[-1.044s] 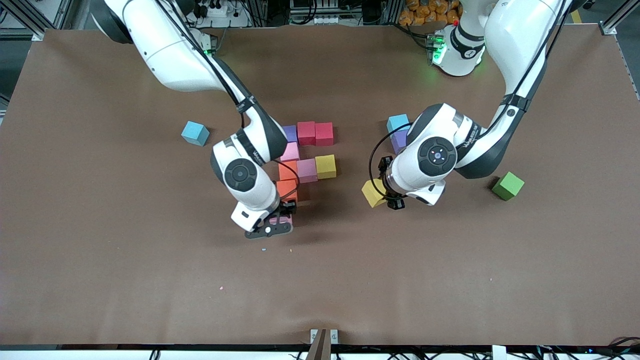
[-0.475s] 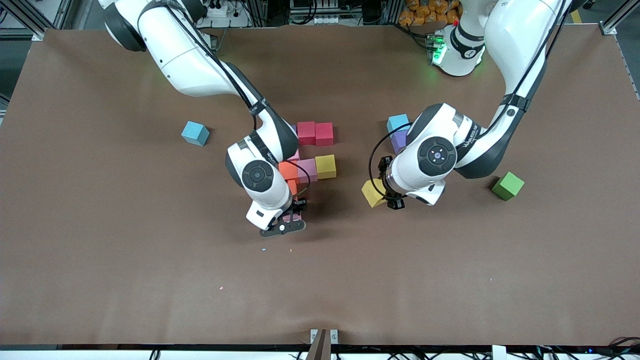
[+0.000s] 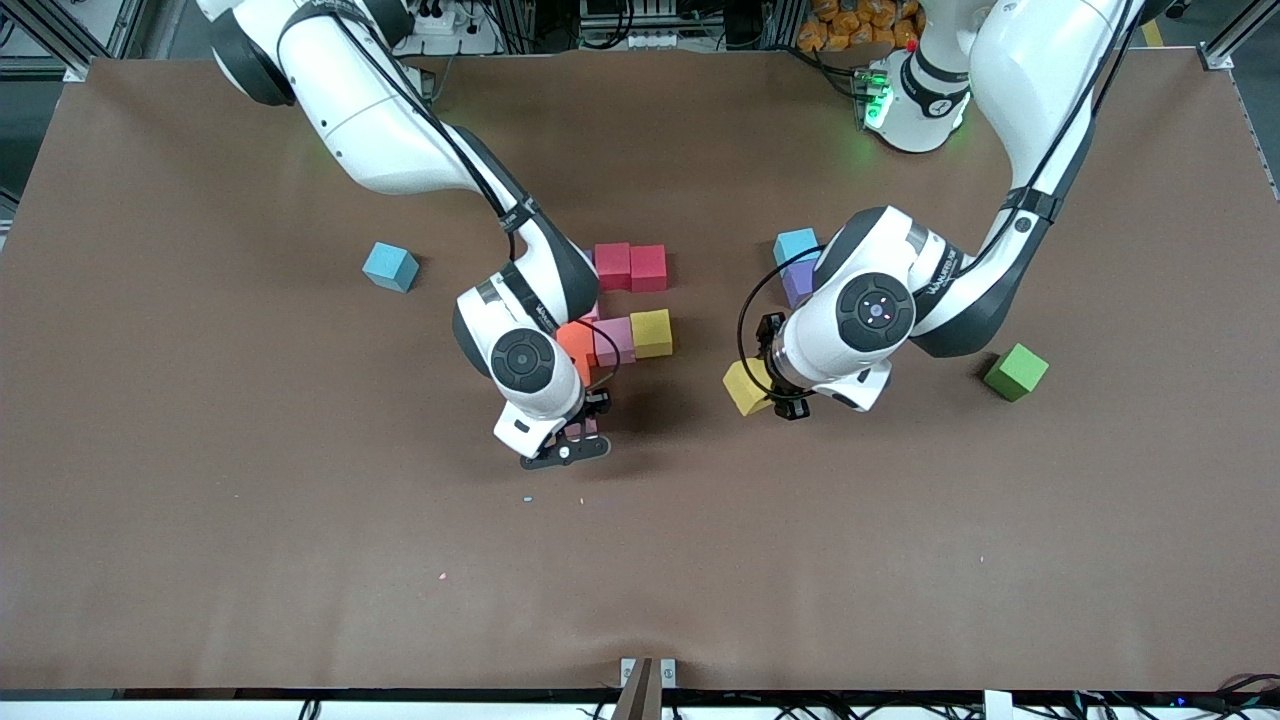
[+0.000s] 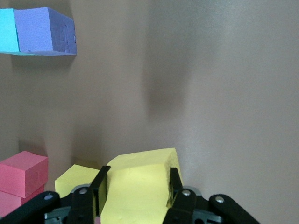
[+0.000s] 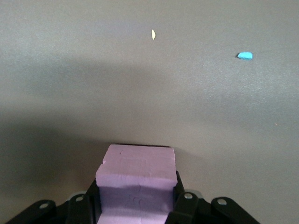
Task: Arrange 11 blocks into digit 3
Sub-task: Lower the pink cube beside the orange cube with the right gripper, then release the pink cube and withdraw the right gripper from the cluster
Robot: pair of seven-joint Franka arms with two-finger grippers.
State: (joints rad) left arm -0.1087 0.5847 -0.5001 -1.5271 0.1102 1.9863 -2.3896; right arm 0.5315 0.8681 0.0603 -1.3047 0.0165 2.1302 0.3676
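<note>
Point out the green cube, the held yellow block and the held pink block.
green cube (image 3: pixel 1016 371): front view, top face.
yellow block (image 4: pixel 138 189): left wrist view, face between the fingers.
pink block (image 5: pixel 136 179): right wrist view, front face.

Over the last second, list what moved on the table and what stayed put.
The right gripper, shut on a pink block, carried it toward the left arm's end of the table, and its arm now covers the purple, one pink and part of the orange blocks of the figure. The left gripper stayed shut on its yellow block. The red blocks, light-blue cubes and green cube did not move.
</note>
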